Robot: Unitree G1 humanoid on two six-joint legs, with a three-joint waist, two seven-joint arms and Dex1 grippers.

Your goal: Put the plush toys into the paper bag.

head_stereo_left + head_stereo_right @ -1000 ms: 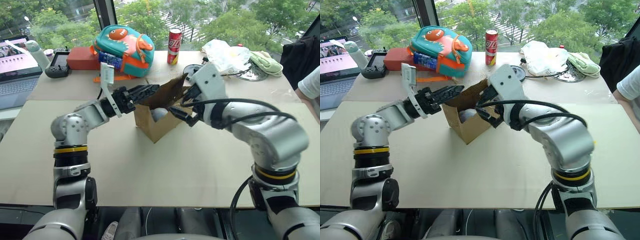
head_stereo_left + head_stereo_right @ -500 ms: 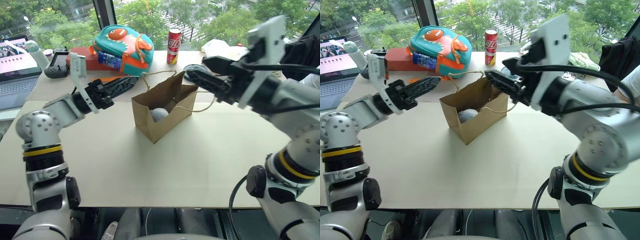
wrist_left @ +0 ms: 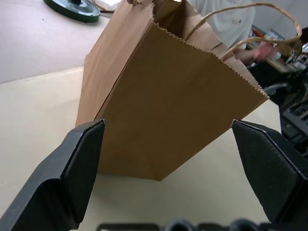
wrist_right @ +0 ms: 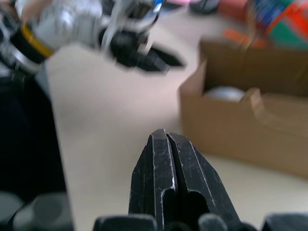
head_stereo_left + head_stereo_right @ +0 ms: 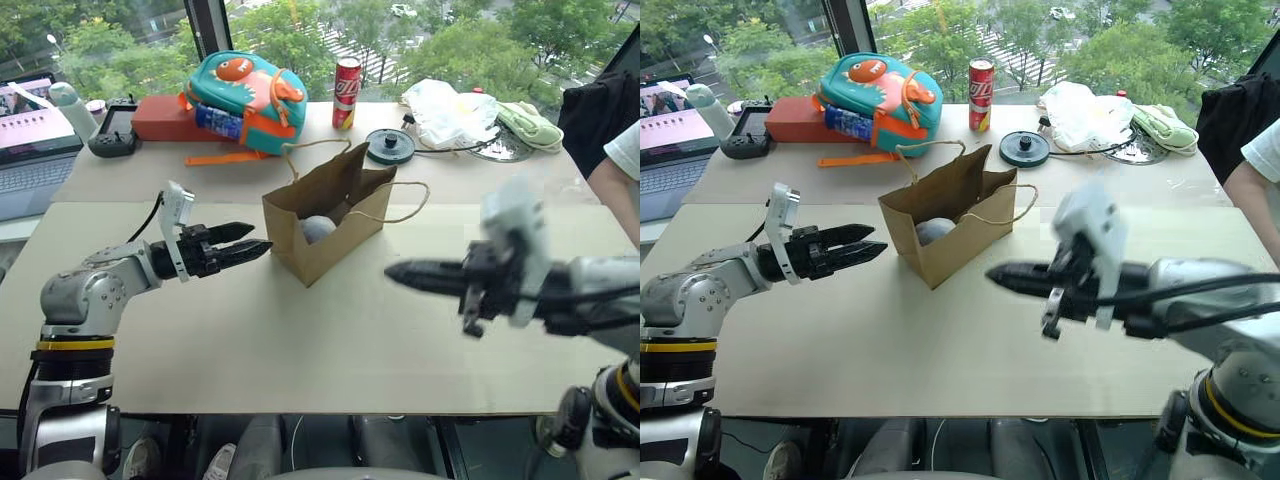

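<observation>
Paper bag (image 5: pixel 325 225) stands upright mid-surface (image 5: pixel 300 340) with grey-blue plush toy (image 5: pixel 317 228) inside, red radish toy can't be made out, left gripper (image 5: pixel 245 240) fingers apart beside the bag, right gripper (image 5: pixel 400 272) pressed together and empty, looks like wrap-up, next likely pinch bag top together with both grippers

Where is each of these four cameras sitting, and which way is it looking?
Left and right eye views: on the head, looking forward and down over the table; both arms show, either side of the paper bag.
Left wrist view: on the left arm, looking along the open left gripper at the bag's side.
Right wrist view: on the right arm, looking along the shut right gripper towards the bag and the left gripper.
All views share the bag; three show the grey-blue plush toy inside.
</observation>
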